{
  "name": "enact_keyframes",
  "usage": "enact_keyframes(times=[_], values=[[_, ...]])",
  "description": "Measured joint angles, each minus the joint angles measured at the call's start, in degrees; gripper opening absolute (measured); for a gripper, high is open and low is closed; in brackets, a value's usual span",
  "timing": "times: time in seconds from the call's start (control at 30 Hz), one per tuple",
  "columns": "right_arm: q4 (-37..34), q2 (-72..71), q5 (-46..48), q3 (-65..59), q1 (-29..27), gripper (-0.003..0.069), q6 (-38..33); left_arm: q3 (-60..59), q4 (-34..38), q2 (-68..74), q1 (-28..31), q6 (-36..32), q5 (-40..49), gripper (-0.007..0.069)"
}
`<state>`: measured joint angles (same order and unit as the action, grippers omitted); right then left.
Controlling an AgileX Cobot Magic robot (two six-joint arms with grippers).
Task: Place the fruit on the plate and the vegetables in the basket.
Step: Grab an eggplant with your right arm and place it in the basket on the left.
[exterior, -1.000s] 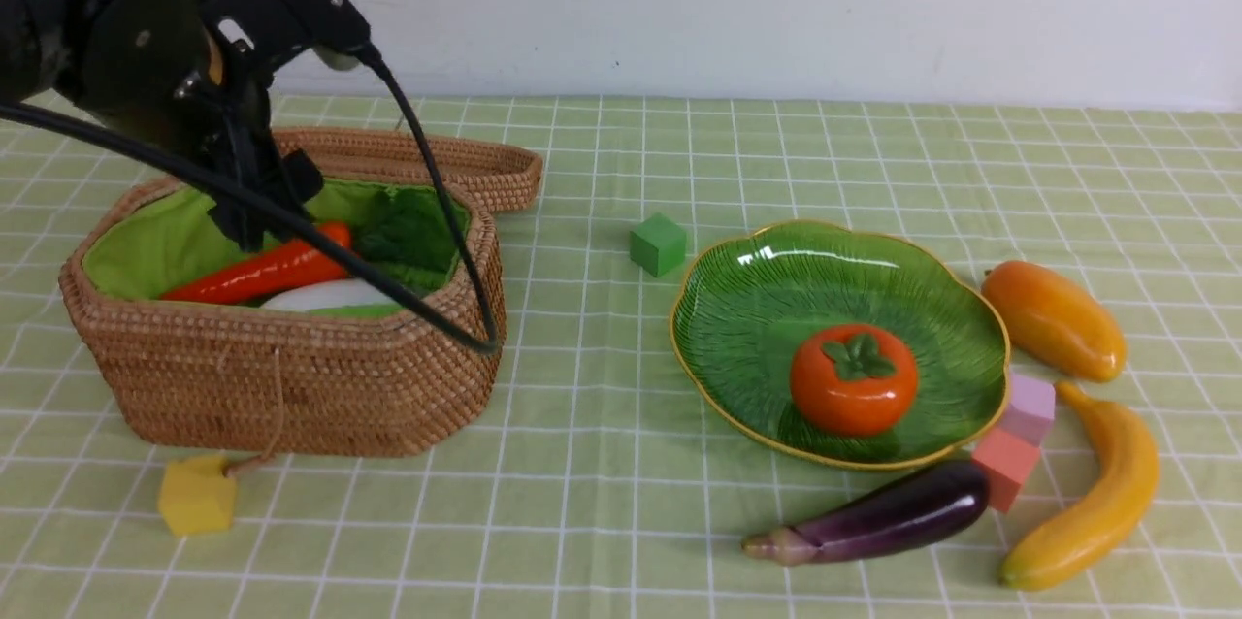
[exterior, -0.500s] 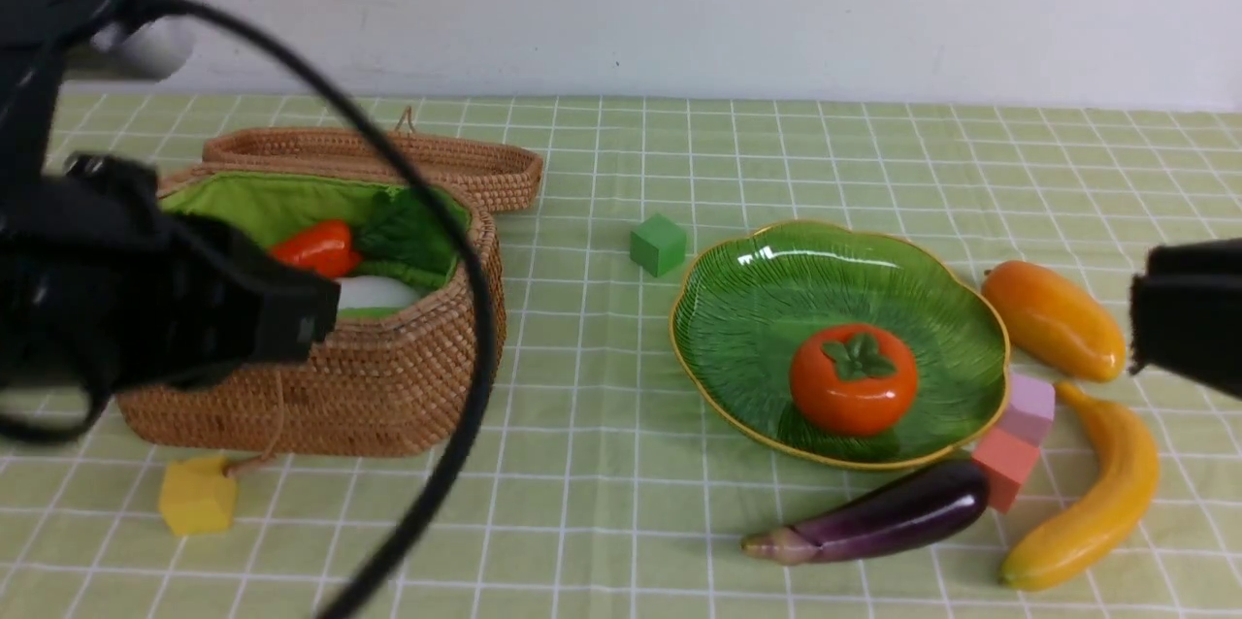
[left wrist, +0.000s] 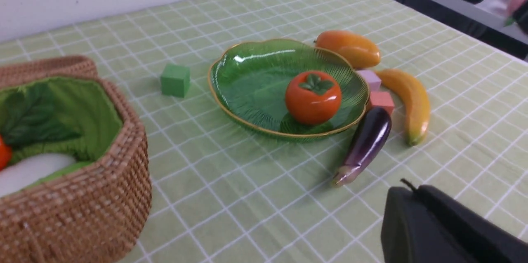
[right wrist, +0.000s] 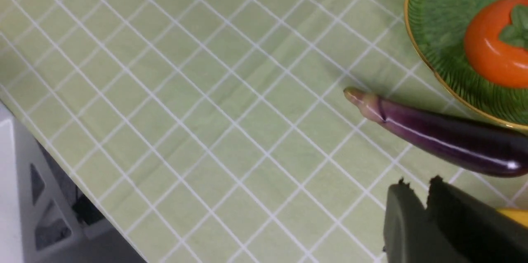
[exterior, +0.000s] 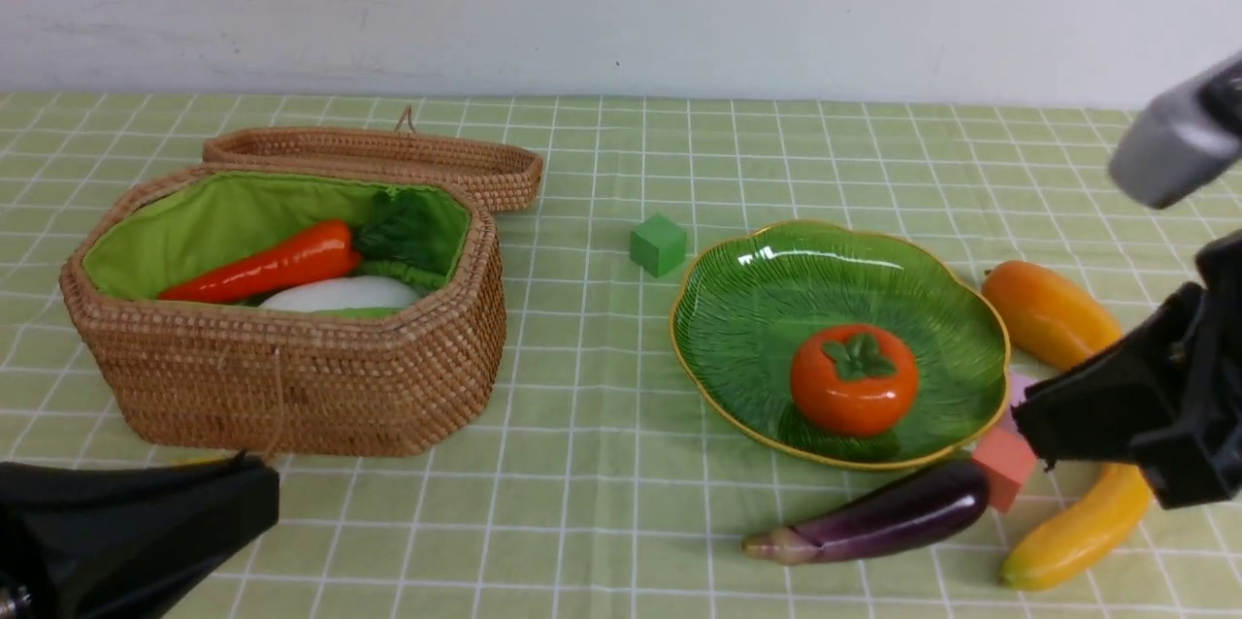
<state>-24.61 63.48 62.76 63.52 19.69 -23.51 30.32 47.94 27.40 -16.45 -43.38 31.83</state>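
The eggplant point(exterior: 878, 524) lay on the desk point(exterior: 602, 464) just before the plate point(exterior: 767, 309), its long axis roughly left-right and stem end pointing left, while the left end effector point(left wrist: 408, 197) was clenched and the right end effector point(right wrist: 418, 186) slightly open, both empty.

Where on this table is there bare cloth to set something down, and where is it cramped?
Widest bare cloth: between the basket and the plate, in front of the green cube. The plate is free behind the persimmon. Crowded: right and front of the plate, where mango, banana, coral cube and eggplant bunch.
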Motion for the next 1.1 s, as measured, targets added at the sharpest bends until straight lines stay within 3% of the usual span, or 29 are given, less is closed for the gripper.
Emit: enact_keyframes(times=[0.13,0.27,0.3,0.4,0.53,0.67,1.1], values=[[1.0,5.0,0.4,0.3,0.0,0.0092,-6.4,0.0,4.7,0.0,0.0,-5.3,-0.5,-0.0013],[1.3,12.3,0.3,0.5,0.0,0.0138,-17.7,0.0,12.9,0.0,0.0,-13.6,-1.4,-0.0013],[1.6,15.9,0.1,0.5,0.0,0.0175,-24.7,0.0,15.8,0.0,0.0,-17.3,-1.5,-0.0013],[1.7,21.1,-1.6,0.5,0.3,0.0266,-35.2,0.0,18.6,0.0,0.0,-22.9,-0.9,-0.0013],[1.6,27.8,-7.3,0.5,2.9,0.0396,-44.1,0.0,19.2,0.0,0.0,-25.5,1.2,-0.0013],[2.8,33.2,-12.5,0.6,7.0,0.0470,-47.9,0.0,19.3,0.0,0.0,-25.8,1.7,-0.0013],[10.9,39.4,-19.5,0.7,9.1,0.0486,-49.3,0.0,19.3,0.0,0.0,-25.9,2.2,-0.0013]])
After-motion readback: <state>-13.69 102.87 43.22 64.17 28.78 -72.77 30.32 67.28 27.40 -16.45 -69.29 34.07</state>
